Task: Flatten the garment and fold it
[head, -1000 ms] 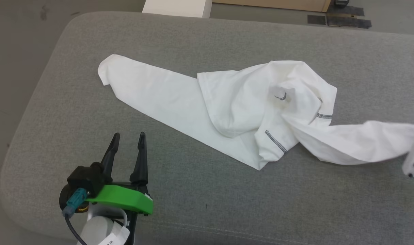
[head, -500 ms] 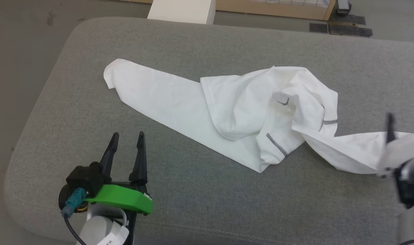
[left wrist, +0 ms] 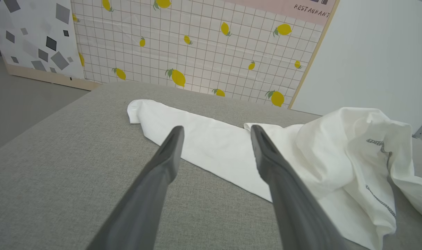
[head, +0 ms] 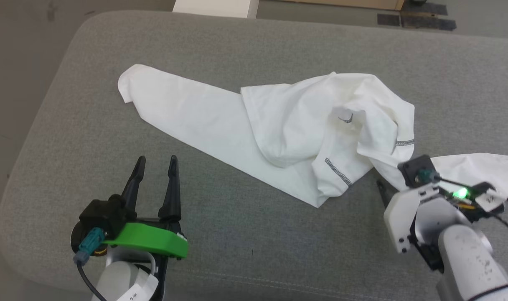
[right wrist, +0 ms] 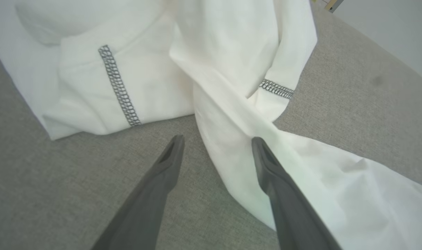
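The left gripper point(head: 157, 161) sits at the lower left of the head view, its two dark fingers spread wide with nothing between them, above bare grey bench point(head: 70, 125). In its own wrist view the fingertips point at the flat part of the garment point(head: 279, 129) but stay short of it, and a lemon-patterned wall point(left wrist: 197, 52) stands behind the bench.

The garment lies across the middle of the bench. One corner is at the upper left, and from it a long smooth panel runs down toward the centre. Right of centre the cloth is bunched into loose folds, with two short runs of dark zigzag stitching point(head: 337, 172) showing. From that heap a twisted strip stretches to the right edge of the frame.

A white box point(head: 214, 7) shows at the top edge, beyond the bench.

At the lower right, the right gripper point(right wrist: 217, 140) is down by the twisted strip. Its fingers are wide apart and grip nothing. In its wrist view one finger is over bare bench and the other over the strip, whose edge runs between them.
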